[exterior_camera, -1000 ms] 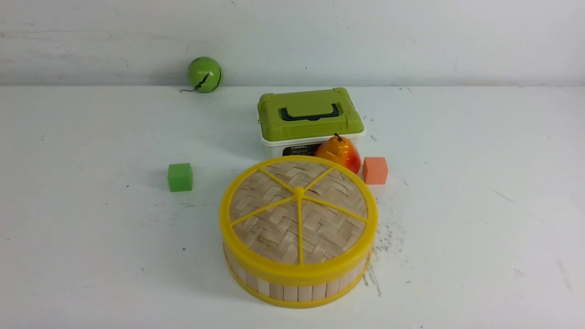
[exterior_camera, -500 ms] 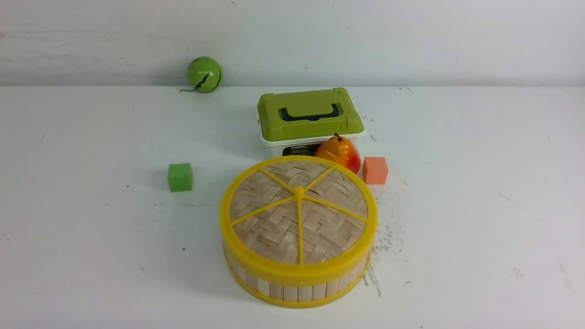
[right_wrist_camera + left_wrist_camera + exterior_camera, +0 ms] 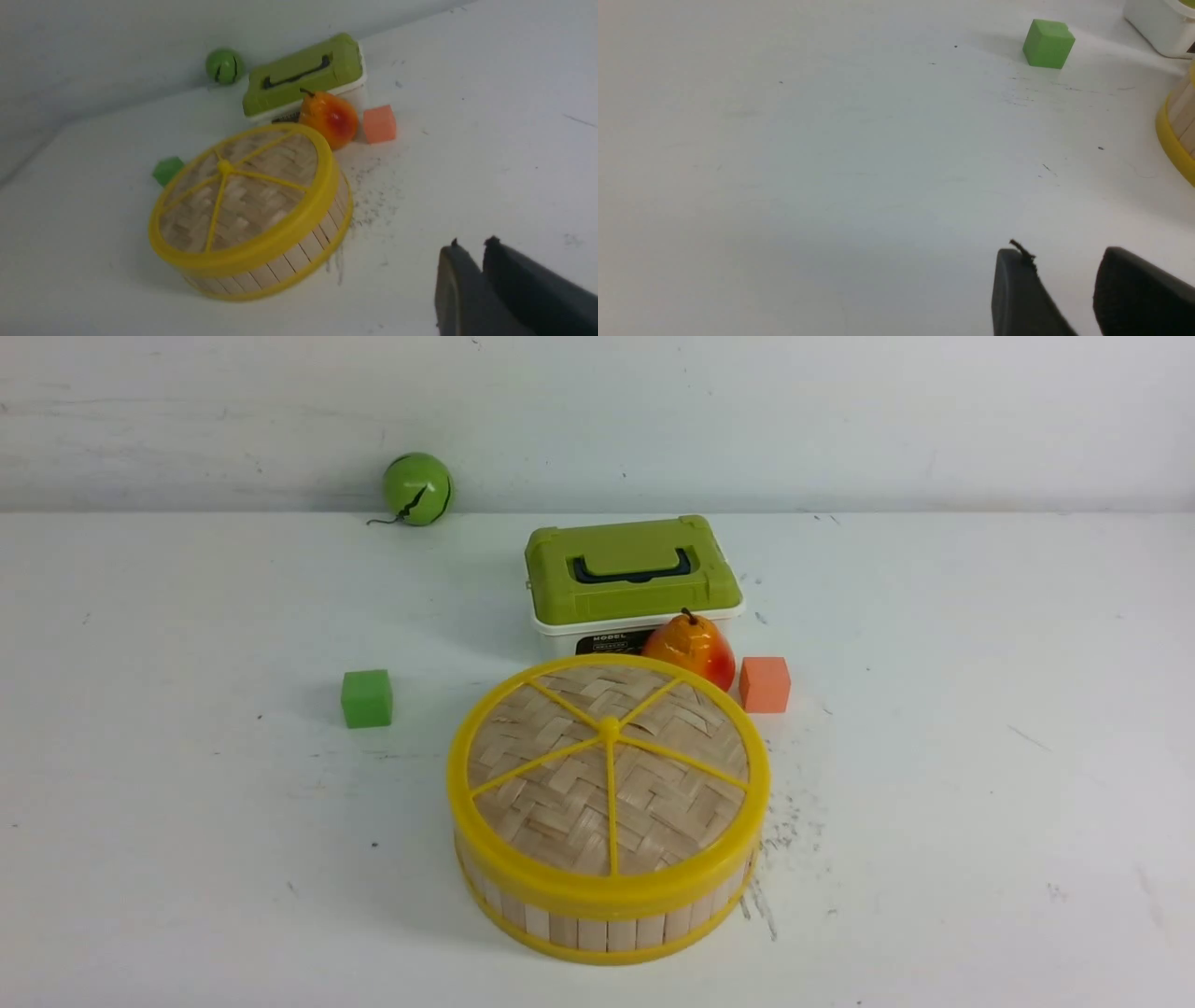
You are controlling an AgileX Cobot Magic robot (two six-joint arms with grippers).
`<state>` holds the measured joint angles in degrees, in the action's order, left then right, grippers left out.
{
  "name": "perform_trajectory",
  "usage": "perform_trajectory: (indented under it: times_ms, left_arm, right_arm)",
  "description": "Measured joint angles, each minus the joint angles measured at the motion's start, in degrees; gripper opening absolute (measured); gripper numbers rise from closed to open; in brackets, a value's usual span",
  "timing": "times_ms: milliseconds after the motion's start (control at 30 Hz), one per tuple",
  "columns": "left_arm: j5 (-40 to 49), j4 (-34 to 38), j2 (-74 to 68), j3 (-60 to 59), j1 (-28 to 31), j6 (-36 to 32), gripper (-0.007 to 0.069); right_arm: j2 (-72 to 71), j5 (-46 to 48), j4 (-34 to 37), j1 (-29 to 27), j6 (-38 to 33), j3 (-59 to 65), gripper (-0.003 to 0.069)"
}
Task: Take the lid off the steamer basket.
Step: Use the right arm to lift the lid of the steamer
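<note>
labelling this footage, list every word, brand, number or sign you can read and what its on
"MODEL": on the black label of the white rectangular plastic box with the olive-green top, front view.
Smaller line beneath it, same label: too small to read.
Further marks on that label: partly hidden behind the red-orange pear-shaped fruit, unreadable.
No other text can be made out.

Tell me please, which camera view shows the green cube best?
The left wrist view: the green cube appears largest there, unobstructed. The front view shows it whole but smaller; in the right wrist view, the lid partly hides it.
</note>
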<state>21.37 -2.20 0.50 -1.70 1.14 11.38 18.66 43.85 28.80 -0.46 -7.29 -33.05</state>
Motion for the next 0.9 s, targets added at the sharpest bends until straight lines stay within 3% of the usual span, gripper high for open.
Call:
perform_trajectory:
  times_ms: [167,333,433,667,767,900]
  left_arm:
    - [0.00,0.00,0.00,0.00,0.00,0.00,0.0239]
    - [0.00,0.00,0.00,0.00,0.00,0.00,0.0239]
    - [0.00,0.00,0.00,0.00,0.00,0.00,0.0239]
    - [0.00,0.00,0.00,0.00,0.00,0.00,0.0239]
    - [0.00,0.00,0.00,0.00,0.00,0.00,0.0239]
    - [0.00,0.00,0.00,0.00,0.00,0.00,0.0239]
  right_arm:
    - [23.01,20.97,-3.67,0.00,-11.30,-22.24,-0.0014]
    - [38.55,27.25,-3.69,5.11,-16.19,-37.06,-0.0008]
    - [44.96,27.45,-6.04,10.83,-16.25,-42.15,-0.0008]
    - [61.98,27.39,-20.37,26.81,-8.80,-54.15,0.0002]
    - [68.89,27.39,-24.14,30.88,-6.82,-58.82,0.0029]
    - [78.50,27.08,-24.93,34.61,-5.63,-66.79,0.0127]
